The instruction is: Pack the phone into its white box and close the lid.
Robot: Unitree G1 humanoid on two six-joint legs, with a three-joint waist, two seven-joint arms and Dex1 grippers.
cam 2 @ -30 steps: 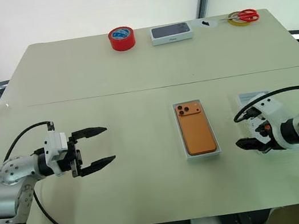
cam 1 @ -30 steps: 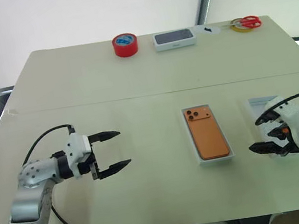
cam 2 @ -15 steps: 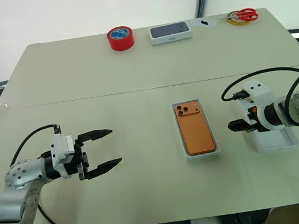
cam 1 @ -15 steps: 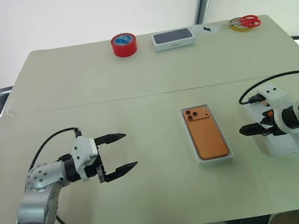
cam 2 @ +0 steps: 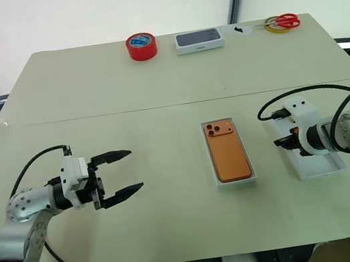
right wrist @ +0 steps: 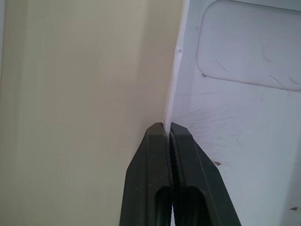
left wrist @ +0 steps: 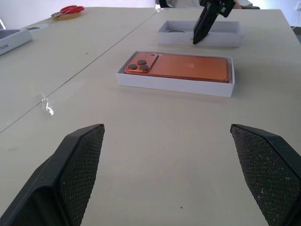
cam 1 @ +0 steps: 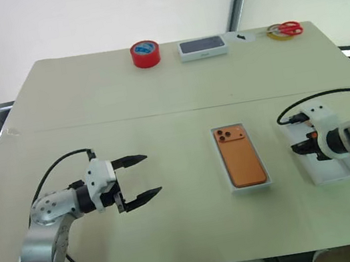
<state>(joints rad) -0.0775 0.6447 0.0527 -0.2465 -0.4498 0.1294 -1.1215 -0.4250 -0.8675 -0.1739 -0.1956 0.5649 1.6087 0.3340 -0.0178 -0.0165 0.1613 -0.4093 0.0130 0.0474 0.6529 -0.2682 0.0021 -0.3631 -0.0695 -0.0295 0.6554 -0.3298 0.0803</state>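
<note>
— On the counter [cam 1: 157,107], the phone [cam 1: 241,163] lies camera-up in its box [cam 1: 224,163]; right pincer [right wrist: 168,134] is clamped on the lid's [cam 1: 333,164] near wall.
— Probably to lift it over. Left pincer [cam 1: 138,177]?
— Wide open, holding nothing.
— Any readable writing?
— None.

Worktop [cam 1: 122,99] pale beige, plain. Phone [cam 1: 241,163] orange, darker lens cluster, in white box [cam 1: 224,163]. Lid [cam 1: 334,167] white, plain inside. Tape roll [cam 1: 145,52] red, blue core, at 12 o'clock. Scissors [cam 1: 290,28] red-handled on yellow ring. Far box [cam 1: 202,47] white, dark top. Pincer fingers [cam 1: 139,197] black.
</note>
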